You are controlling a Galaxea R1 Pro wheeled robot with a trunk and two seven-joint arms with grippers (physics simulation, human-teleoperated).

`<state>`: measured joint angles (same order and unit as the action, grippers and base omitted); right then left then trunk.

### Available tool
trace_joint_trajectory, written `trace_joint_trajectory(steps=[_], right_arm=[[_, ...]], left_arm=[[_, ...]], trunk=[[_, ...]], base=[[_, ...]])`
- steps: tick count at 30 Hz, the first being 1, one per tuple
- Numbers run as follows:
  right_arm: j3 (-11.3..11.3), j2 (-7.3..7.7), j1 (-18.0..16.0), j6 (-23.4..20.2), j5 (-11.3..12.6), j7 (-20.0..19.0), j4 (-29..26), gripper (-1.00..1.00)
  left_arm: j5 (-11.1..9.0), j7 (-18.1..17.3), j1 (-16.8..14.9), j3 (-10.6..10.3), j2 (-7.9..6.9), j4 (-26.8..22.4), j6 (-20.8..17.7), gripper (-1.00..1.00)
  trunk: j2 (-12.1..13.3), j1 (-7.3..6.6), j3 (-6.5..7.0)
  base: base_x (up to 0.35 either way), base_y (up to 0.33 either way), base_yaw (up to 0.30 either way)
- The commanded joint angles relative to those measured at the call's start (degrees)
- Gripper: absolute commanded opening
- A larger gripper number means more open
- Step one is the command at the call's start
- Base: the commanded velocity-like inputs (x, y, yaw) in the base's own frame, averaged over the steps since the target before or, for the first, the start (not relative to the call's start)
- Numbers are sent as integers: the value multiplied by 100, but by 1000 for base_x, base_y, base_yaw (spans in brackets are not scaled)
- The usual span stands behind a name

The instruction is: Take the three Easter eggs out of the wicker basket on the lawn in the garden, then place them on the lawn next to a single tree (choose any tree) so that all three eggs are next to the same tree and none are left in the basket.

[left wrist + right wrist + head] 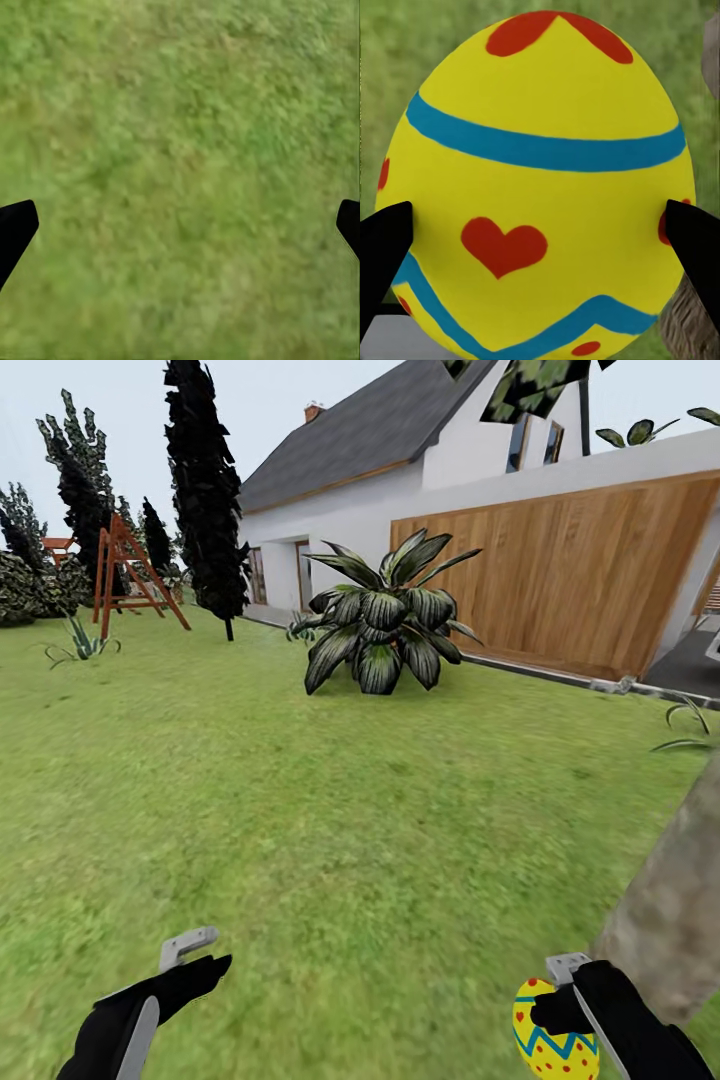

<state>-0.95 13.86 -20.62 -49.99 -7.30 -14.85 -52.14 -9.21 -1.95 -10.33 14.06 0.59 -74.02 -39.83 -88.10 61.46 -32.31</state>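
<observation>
Yellow egg (536,187) with blue bands, a zigzag and red marks, one of them a heart, is pinched in the right tool (560,1015). In the right wrist view a black fingertip (382,247) presses each side of the shell, so it's properly clamped, held up off the lawn (330,810). In the head view the egg (553,1035) sits at the lower right, just beside the grey-brown tree trunk (680,900) that leans in from that edge. A bit of the trunk (690,322) also peeks past the egg in the wrist view.

The left tool (190,960) is down at the lower left over bare grass, holding nothing. Its wrist view has the two dark fingertips (15,232) far out at opposite edges with grass (180,165) between them, so it's spread wide.

Further back there's a big leafy plant (385,625), a wood-panelled garage wall (560,580), a white house (340,510), a tall black cypress (208,490) and a red wooden frame (125,575).
</observation>
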Motion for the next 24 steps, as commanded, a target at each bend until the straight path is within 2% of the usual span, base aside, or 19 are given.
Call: trace_joint_trajectory(steps=[1,18,24], right_arm=[[-10,4,-3,-19,-61,-44,-8,-100],[-3,-4,-4,-20,-60,-44,-15,-100],[-7,0,-6,-25,-61,-43,-15,-100]], left_arm=[[-18,-22,-4,18,4,-6,-33,100],[-11,-35,-4,18,12,0,-33,100],[-11,-57,-4,9,12,-6,-29,100]], trunk=[[-3,3,-6],[-3,3,-6],[-3,3,-6]], base=[[341,0,0],[338,0,0],[155,0,0]])
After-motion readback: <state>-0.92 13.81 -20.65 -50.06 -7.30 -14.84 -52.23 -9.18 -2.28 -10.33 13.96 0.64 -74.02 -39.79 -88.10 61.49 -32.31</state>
